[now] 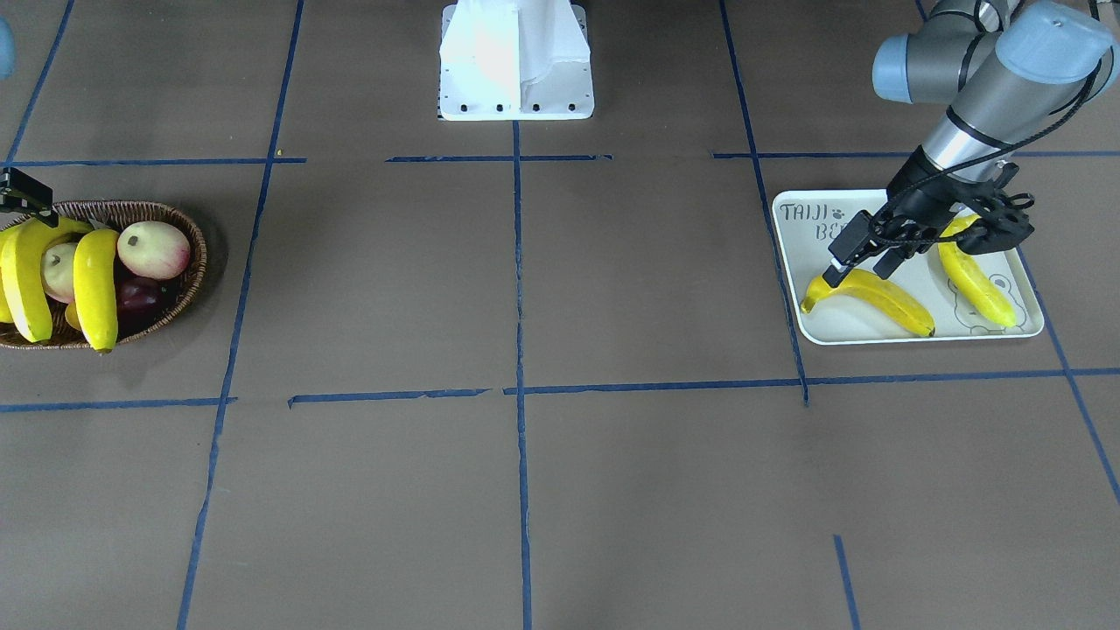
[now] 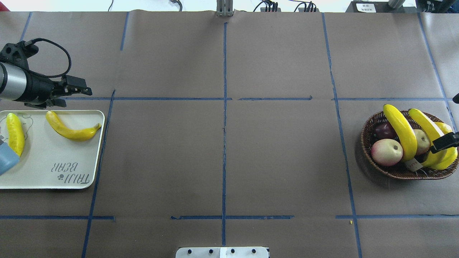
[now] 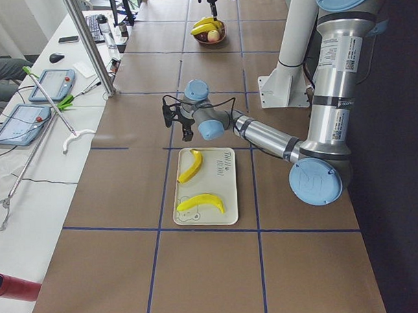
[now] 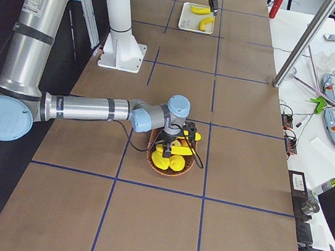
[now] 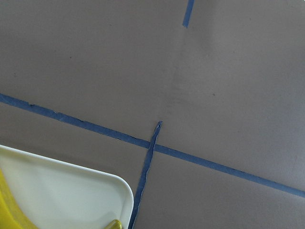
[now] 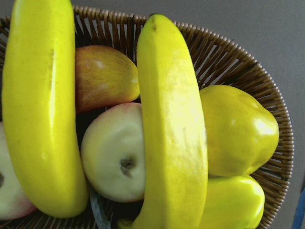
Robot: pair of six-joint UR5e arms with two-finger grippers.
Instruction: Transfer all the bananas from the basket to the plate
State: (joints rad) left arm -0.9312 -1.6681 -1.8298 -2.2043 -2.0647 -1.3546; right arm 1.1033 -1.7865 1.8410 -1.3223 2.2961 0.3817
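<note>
Two bananas [image 2: 400, 130] [image 2: 423, 123] lie across the fruit in the wicker basket [image 2: 369, 125] at the table's right end; the right wrist view shows them close up [image 6: 35, 105] [image 6: 171, 133]. My right gripper [image 2: 450, 123] hovers open over the basket, at the frame's edge. Two more bananas [image 2: 70, 130] [image 2: 16, 132] lie on the off-white plate [image 2: 53, 154] at the left end. My left gripper [image 1: 862, 267] is open and empty high above the table, by the plate's edge near one banana [image 1: 875, 297].
The basket also holds pale apples [image 2: 386, 152], yellow-green mangoes [image 6: 238, 131] and a dark purple fruit [image 2: 383, 130]. The white robot base [image 1: 516, 87] stands at the table's middle edge. Blue tape lines cross the brown table.
</note>
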